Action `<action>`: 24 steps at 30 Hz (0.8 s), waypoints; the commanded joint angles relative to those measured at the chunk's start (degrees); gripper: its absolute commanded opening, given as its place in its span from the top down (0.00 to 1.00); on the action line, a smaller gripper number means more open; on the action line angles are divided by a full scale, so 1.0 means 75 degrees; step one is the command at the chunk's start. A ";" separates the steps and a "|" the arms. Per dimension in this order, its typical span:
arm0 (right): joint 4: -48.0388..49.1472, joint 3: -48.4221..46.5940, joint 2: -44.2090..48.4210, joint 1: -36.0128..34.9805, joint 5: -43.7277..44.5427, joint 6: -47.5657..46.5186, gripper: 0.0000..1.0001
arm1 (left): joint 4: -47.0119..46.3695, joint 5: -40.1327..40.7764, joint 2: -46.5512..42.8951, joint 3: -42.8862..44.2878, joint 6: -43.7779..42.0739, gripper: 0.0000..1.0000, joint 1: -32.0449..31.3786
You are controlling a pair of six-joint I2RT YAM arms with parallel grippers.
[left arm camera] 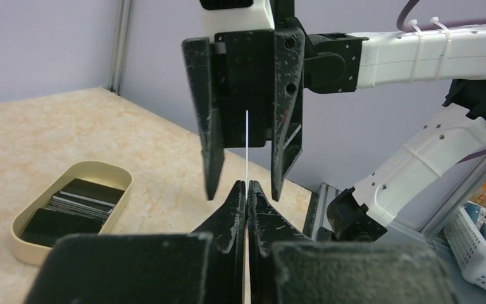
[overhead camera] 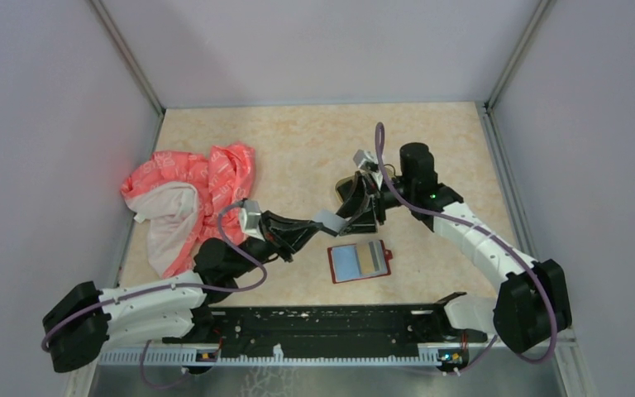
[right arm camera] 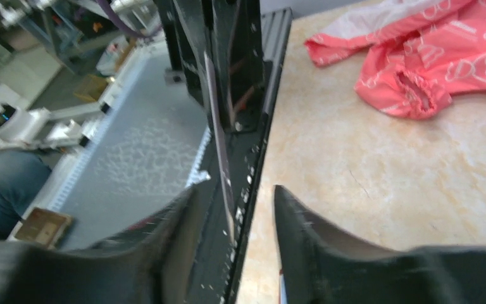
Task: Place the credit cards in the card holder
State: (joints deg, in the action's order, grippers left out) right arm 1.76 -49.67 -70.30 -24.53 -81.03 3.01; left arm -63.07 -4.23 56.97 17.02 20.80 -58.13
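Note:
A thin grey credit card (left arm camera: 247,145) stands edge-on above the table, with my left gripper (left arm camera: 247,185) shut on its near edge. My right gripper (right arm camera: 235,189) faces it; its fingers (left arm camera: 210,145) stand apart on either side of the card without touching it. From above, the card (overhead camera: 331,218) hangs between the left gripper (overhead camera: 316,225) and the right gripper (overhead camera: 355,203). The red card holder (overhead camera: 360,262) lies open on the table just in front, with a light-blue and a tan card showing in it. More dark credit cards (left arm camera: 79,196) lie in an oval tan tray (left arm camera: 31,244).
A red and white patterned cloth (overhead camera: 190,194) is heaped at the table's left side. The tan tray sits under the right gripper, mostly hidden from above. A black rail (overhead camera: 322,318) runs along the near edge, and walls close in the table.

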 commanded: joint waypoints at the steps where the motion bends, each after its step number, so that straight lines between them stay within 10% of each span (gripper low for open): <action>1: -0.2375 -0.0636 0.0035 -0.0069 0.0576 -0.2899 0.43 | 0.1338 0.0102 -0.0727 -0.0071 -0.0123 1.00 0.0001; 9: -0.2288 -0.0431 -0.0269 -0.0632 0.0881 -0.3219 0.30 | 0.1910 -0.0527 -0.0803 -0.0136 0.0164 1.00 0.0342; 17: -0.2767 -0.0785 -0.0702 -0.1120 0.1198 -0.3516 1.00 | 0.1697 -0.0774 -0.0815 -0.0324 0.0348 1.00 0.0572; 20: -0.3407 -0.1051 -0.0908 -0.1146 0.1188 -0.3996 1.00 | 0.1970 -0.1017 -0.1046 -0.0353 0.0474 0.69 0.0775; 24: -0.4504 -0.1461 -0.1164 -0.1150 0.1286 -0.4888 1.00 | 0.2857 -0.2095 -0.1326 -0.0235 0.0501 0.52 0.1410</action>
State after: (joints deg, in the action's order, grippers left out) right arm -24.34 -55.99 -77.80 -32.42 -71.33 -25.63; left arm -46.50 -11.77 49.19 14.87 23.64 -51.22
